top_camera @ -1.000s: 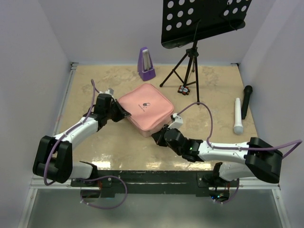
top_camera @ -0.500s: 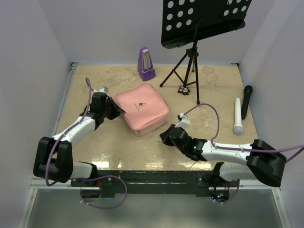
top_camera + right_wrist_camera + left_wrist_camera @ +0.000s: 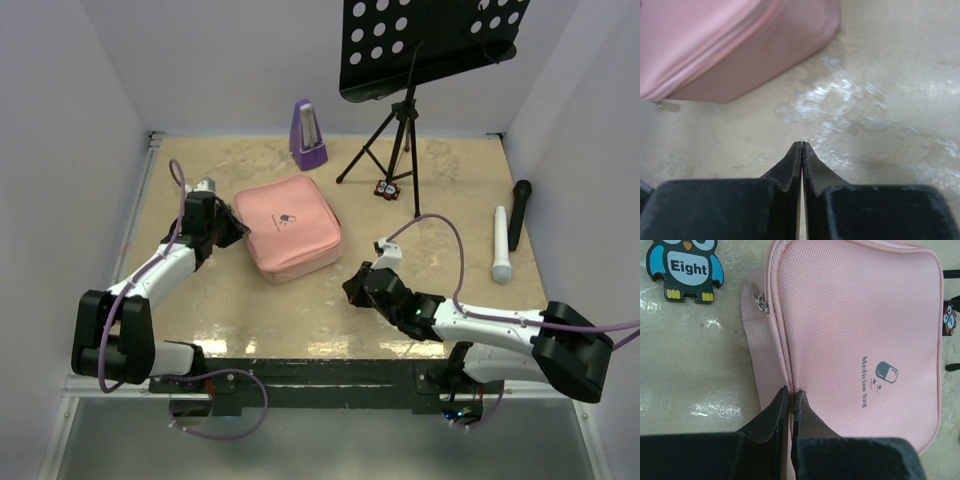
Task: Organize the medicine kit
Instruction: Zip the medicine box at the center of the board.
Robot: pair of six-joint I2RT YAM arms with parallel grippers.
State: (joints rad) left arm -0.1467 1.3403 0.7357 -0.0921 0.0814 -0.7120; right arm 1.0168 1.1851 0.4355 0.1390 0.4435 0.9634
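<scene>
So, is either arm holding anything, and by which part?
The left fingers pinch the medicine kit at its zip seam; the right fingers are shut, holding nothing.

Count taken from the top view, clock positions read from the table's centre.

- Medicine kit [image 3: 288, 228]: one, pink, at 9 o'clock.
- Metronome [image 3: 307, 135]: one, purple, at 12 o'clock.
- Music stand [image 3: 430, 70]: one, black, at 1 o'clock.
- Microphones: two, both at 3 o'clock: white microphone [image 3: 501, 244] and black microphone [image 3: 519, 212].
- Owl tiles: two confirmed in the left wrist view: Eight tile [image 3: 685, 270] and cut-off tile [image 3: 949, 318] at the frame edge.
- Tile cluster [image 3: 386, 190] at the stand's foot, 1 o'clock: too small to count.
- Robot arms: two: left arm [image 3: 165, 268] at 8 o'clock and right arm [image 3: 490, 322] at 5 o'clock.
</scene>
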